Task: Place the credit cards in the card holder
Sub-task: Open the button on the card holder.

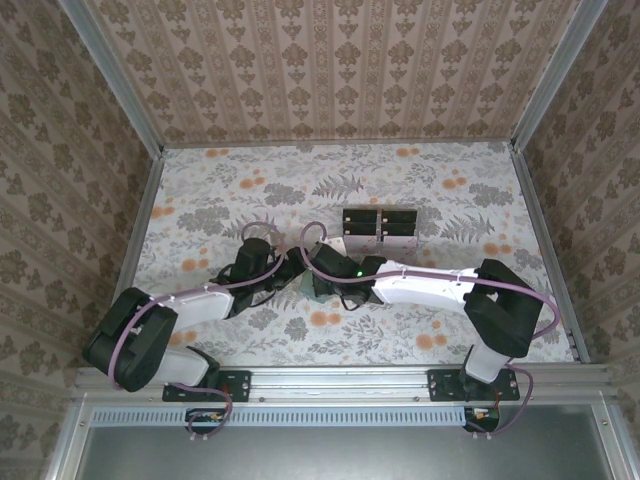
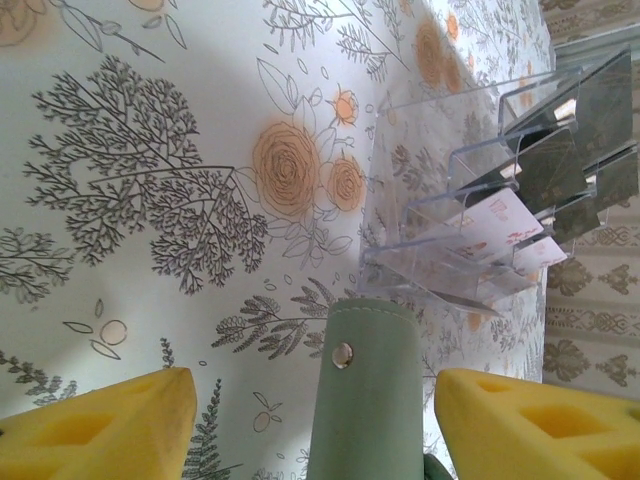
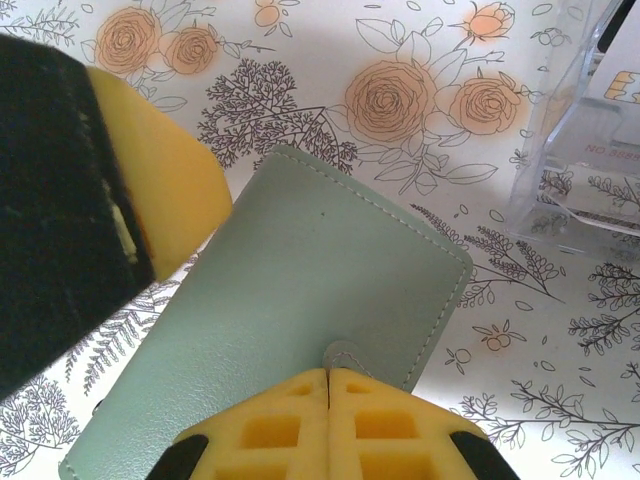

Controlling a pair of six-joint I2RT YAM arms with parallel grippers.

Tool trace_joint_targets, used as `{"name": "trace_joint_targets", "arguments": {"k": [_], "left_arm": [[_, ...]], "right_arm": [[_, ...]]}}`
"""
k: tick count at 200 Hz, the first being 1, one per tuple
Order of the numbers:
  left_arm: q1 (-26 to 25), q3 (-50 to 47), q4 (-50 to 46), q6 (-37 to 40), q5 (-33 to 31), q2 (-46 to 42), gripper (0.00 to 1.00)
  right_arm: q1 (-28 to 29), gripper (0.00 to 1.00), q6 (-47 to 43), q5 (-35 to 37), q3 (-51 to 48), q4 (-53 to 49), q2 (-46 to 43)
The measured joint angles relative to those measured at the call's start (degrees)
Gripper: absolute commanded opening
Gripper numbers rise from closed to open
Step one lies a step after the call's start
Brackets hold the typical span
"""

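In the top view, the wallet [image 1: 314, 290] was mostly hidden under the arms [image 1: 400, 283] at centre. In the left wrist view, its lower end was cut off by the bottom edge, and the print on the cards [image 2: 495, 225] was blurred behind the clear stand [image 2: 420, 150]. In the right wrist view, the stand was cut off at the upper right.

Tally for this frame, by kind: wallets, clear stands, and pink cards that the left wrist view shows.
Sage-green wallet: 1
Clear plastic stand: 1
Pink cards: 2 visible, in the stand
Total: 4
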Motion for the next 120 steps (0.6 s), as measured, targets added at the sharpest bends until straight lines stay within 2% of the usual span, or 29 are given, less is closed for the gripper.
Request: {"name": "trace_joint_targets", "arguments": {"k": [34, 53, 71, 91, 112, 120], "left_arm": [[-0.8, 0.0, 1.1, 0.0, -0.3, 1.8, 0.74], [-1.2, 0.0, 2.2, -0.3, -0.3, 2.7, 0.68], [-1.4, 0.0, 4.0, -1.3, -0.3, 3.5, 0.52], [-1.7, 0.0, 6.7, -2.5, -0.3, 4.5, 0.26], [-2.0, 0.0, 9.6, -3.0, 0.1, 5.6, 0.02], [-2.0, -0.1, 10.7, -2.9, 0.2, 5.9, 0.00]], "right_arm": [[-0.2, 0.00, 0.0, -0.4, -0.2, 1.0, 0.0], [-0.4, 0.00, 0.0, -0.7, -0.2, 1.4, -0.3], [-0.5, 0.00, 0.0, -1.1, -0.2, 1.6, -0.6], [-0.6, 0.00, 0.0, -1.4, -0.5, 2.2, -0.7], [-1.0, 0.00, 0.2, -1.5, -1.4, 2.8, -1.1], [-1.2, 0.00, 0.4, -1.7, -2.1, 3.1, -1.5]]}}
